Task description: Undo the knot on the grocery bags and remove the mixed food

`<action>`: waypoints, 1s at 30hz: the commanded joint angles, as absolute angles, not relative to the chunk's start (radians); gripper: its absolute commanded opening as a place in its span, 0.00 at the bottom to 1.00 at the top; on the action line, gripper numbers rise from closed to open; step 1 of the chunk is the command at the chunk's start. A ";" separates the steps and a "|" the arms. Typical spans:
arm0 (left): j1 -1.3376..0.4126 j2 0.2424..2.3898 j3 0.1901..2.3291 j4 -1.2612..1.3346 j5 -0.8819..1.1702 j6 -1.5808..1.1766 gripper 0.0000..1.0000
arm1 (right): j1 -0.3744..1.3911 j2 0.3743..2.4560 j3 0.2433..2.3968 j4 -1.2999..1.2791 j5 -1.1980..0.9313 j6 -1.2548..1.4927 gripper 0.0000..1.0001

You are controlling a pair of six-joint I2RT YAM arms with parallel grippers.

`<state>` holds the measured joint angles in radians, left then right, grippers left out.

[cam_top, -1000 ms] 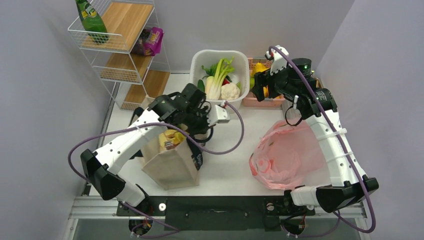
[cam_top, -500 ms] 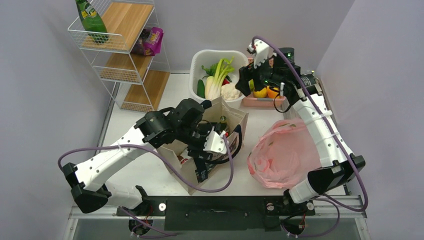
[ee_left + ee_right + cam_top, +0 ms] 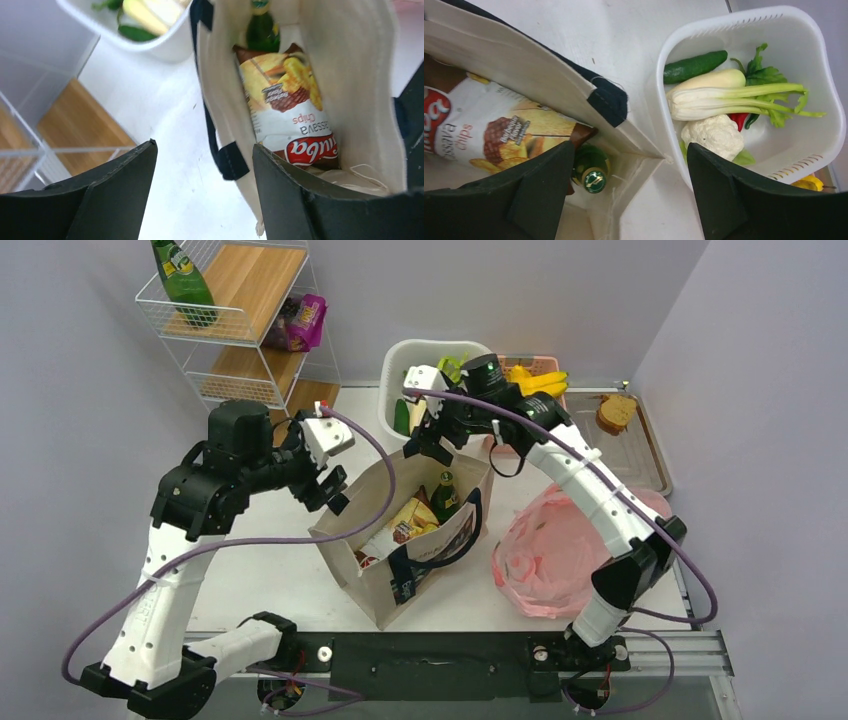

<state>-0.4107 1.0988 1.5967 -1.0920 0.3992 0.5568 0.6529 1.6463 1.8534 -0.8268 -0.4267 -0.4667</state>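
Observation:
The beige tote (image 3: 372, 570) stands open at mid-table with a red-and-white snack packet (image 3: 405, 525) and a green bottle (image 3: 444, 495) inside. My left gripper (image 3: 325, 475) is open beside the tote's left rim. In the left wrist view its jaws (image 3: 202, 150) straddle the tote's rim, with a black strap (image 3: 227, 160) near the right finger. My right gripper (image 3: 425, 435) hangs open over the tote's far corner, above the bottle cap (image 3: 593, 177). The pink bag (image 3: 570, 550) lies crumpled to the right. Its knot does not show.
A white basket (image 3: 824, 100) behind the tote holds a leafy stalk (image 3: 734, 97), cauliflower (image 3: 711, 135) and a cucumber (image 3: 694, 65). Bananas (image 3: 540, 380) sit in a pink crate. The wire shelf (image 3: 235, 335) at far left carries a green bottle (image 3: 183, 280) and a purple packet (image 3: 305, 320).
My left gripper opened and drew back left off the tote, which shifted right and stands open. My right arm swung left from the pink crate to the tote's far corner.

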 commanded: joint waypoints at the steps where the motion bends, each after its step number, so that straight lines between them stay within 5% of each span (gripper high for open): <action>1: -0.352 1.089 1.526 -1.095 0.296 0.458 0.68 | 0.652 1.736 1.929 -0.860 -0.316 -0.553 0.78; 8: -0.354 1.094 1.383 -1.117 0.347 0.420 0.67 | 0.638 1.699 1.881 -0.904 -0.235 -0.557 0.70; 10: -0.364 1.122 1.350 -1.089 0.328 0.418 0.60 | 0.626 1.677 1.854 -0.911 -0.220 -0.531 0.64; 12: -0.374 1.158 1.343 -1.054 0.303 0.418 0.43 | 0.608 1.660 1.835 -0.928 -0.218 -0.499 0.57; 15: -0.385 1.219 1.371 -0.967 0.266 0.412 0.05 | 0.575 1.632 1.802 -0.966 -0.231 -0.462 0.44; 17: -0.388 1.268 1.401 -0.905 0.226 0.410 0.00 | 0.557 1.613 1.777 -0.980 -0.255 -0.436 0.34; 25: -0.375 1.337 1.450 -0.681 0.273 0.465 0.00 | 0.528 1.554 1.686 -1.018 -0.364 -0.362 0.00; 27: -0.374 1.333 1.458 -0.677 0.316 0.465 0.01 | 0.521 1.533 1.664 -1.020 -0.382 -0.349 0.00; 30: -0.374 1.272 1.448 -0.616 0.400 0.437 0.47 | 0.508 1.493 1.626 -1.020 -0.414 -0.332 0.00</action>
<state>-0.3767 1.3437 1.3945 -0.8013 0.2653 0.4530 0.5228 1.5623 1.6711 -0.9882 -0.3485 -0.3798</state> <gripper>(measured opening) 0.218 0.007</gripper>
